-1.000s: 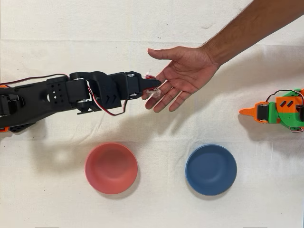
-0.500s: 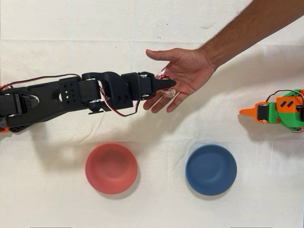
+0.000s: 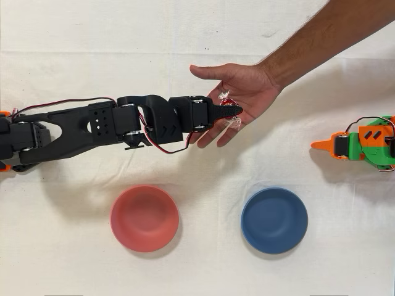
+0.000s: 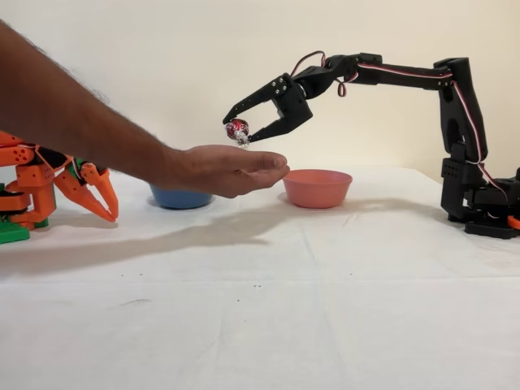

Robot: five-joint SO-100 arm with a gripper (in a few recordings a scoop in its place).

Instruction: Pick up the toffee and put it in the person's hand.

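The pick-up is done: the toffee (image 4: 236, 128) is off the tabletop (image 4: 325, 276) and pinched at the tips of the black arm's gripper (image 4: 241, 130), jaws clamped on it. In the fixed view it hangs just above the person's hand (image 4: 223, 169), not yet touching the palm. From overhead, the gripper (image 3: 234, 111) sits right over the palm of the hand (image 3: 241, 98), the toffee (image 3: 227, 102) showing red beside the fingertips. What's left, by my reading, is the release: open the jaws and let it drop into the palm.

On materials: the toffee is a small round sweet in glossy dark-red foil with clear crinkly twisted ends, so it's slick and light. The gripper is matte black hard plastic, angular, with red and white wires along the arm. The hand is open, palm up, fingers slightly curled. A salmon-pink bowl (image 3: 144, 217) and a blue bowl (image 3: 274, 220), both smooth and round, sit on a white cloth with a fine weave. The orange arm (image 3: 361, 144) stands idle.
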